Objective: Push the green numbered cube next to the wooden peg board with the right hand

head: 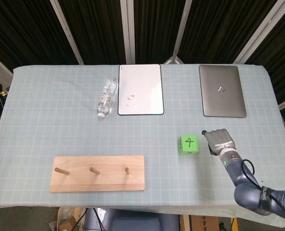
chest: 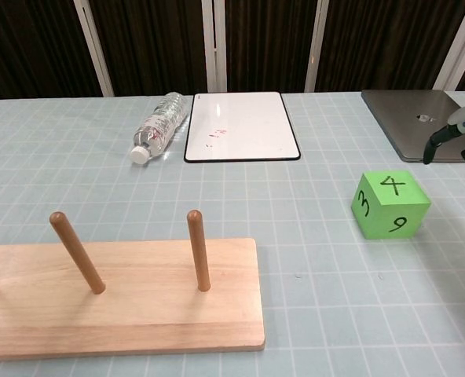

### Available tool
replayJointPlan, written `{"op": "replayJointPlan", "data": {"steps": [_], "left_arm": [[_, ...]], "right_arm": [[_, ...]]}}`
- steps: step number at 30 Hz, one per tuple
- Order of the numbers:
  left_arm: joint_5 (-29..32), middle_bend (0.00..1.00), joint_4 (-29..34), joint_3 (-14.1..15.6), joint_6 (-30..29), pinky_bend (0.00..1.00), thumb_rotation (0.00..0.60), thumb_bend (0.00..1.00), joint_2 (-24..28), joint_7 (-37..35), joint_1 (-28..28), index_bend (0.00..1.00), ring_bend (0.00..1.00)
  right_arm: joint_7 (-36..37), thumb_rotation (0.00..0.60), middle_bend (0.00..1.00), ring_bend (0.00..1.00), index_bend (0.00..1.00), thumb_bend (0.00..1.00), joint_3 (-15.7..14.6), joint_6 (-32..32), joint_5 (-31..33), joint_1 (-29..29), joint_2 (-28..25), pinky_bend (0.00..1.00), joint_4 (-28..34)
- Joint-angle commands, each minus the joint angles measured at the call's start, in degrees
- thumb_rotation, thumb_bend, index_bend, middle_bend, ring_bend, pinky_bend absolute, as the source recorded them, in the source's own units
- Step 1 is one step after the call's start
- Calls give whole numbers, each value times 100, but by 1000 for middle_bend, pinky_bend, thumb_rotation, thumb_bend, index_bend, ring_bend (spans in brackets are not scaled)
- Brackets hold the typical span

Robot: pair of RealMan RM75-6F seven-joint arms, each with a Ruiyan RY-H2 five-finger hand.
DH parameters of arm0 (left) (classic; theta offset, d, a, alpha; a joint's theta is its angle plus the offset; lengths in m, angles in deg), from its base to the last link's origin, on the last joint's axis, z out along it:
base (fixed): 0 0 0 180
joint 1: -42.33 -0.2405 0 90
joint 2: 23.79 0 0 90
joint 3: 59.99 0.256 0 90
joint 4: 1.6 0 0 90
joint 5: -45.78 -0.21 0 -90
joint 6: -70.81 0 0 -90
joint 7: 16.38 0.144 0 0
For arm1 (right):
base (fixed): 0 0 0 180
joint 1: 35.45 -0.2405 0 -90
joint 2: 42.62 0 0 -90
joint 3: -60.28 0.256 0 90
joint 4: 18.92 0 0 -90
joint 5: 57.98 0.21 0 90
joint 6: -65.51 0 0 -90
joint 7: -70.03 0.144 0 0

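Note:
The green numbered cube point(head: 188, 143) sits on the checked cloth right of centre, with a 4 on top; the chest view shows the cube point(chest: 390, 204) with 3 and 9 on its sides. To its left, near the table's front edge, the wooden peg board point(head: 97, 173) lies flat, and its upright pegs show in the chest view point(chest: 115, 294). My right hand point(head: 219, 140) hovers just right of the cube with a small gap, holding nothing. In the chest view only part of the hand point(chest: 462, 135) shows at the right edge. My left hand is out of sight but for a dark fingertip at the head view's left edge.
A whiteboard point(head: 140, 89) and a lying plastic bottle point(head: 107, 97) are at the back centre. A closed grey laptop point(head: 222, 90) lies at the back right, beyond my right hand. Open cloth stretches between the cube and the peg board.

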Motion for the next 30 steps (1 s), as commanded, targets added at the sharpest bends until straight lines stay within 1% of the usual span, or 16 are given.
{"op": "replayJointPlan", "data": {"steps": [1,6,19,30], "left_arm": [[-19,0,4,4,-23,0,600,307,6,-8,-12,104,0],[-37,0,8,16,-39,0,600,307,1,15,-22,104,0],[-10,0,11,6,-13,0,600,306,-26,87,-3,104,0],[21,0,10,-8,-4,0,600,307,-19,85,-4,104,0]], "right_arm": [[30,600,815,800,199,867,-88,72,3,-18,-3,720,-57],[132,600,815,800,211,867,-203,230,19,-42,24,720,-158],[418,600,815,800,216,867,-289,416,-179,-163,113,720,-272],[531,600,815,799,216,867,-349,523,-2,-414,309,720,-433]]}}
